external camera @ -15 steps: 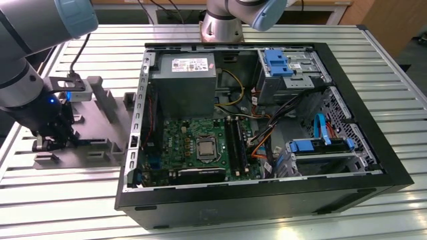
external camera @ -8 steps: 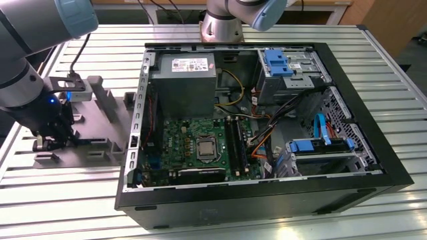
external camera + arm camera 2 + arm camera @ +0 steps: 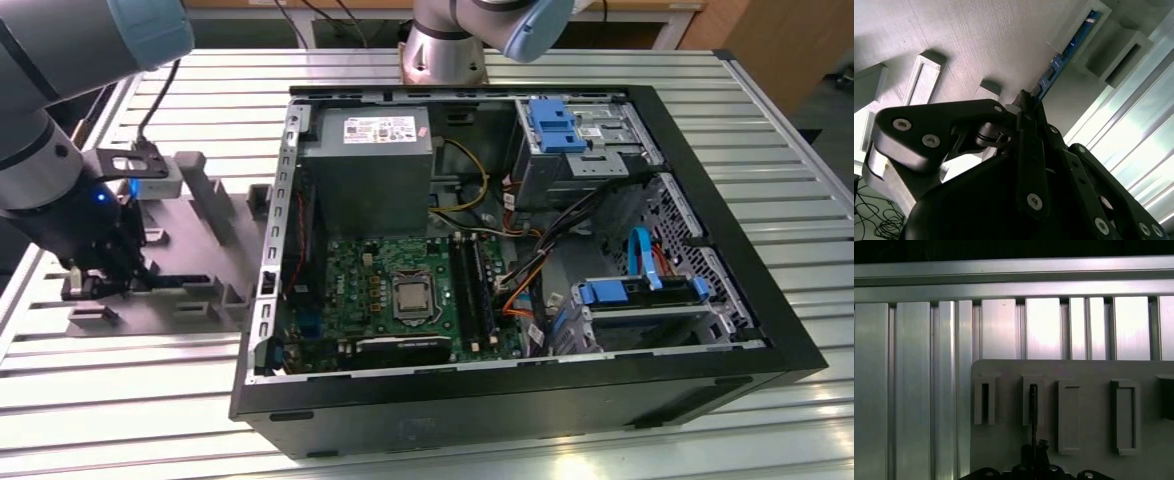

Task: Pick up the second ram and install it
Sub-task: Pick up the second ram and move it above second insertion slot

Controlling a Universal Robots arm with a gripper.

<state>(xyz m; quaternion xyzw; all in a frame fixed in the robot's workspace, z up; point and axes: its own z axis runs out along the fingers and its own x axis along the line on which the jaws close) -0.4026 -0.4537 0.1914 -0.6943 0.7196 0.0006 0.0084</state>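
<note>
Pick-up step, I judge: the gripper (image 3: 1026, 100), fingers narrow, pinches the second ram (image 3: 1069, 47), standing in the grey holder block (image 3: 214, 205) at 9 o'clock from the computer case (image 3: 534, 400); lifting calls for a straight pull.

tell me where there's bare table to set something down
Table: bare nearer the camera than the holder, and along the case's side at the exterior view's right. Crowded: holder, where the gripper holds the ram; case full of cables.
</note>
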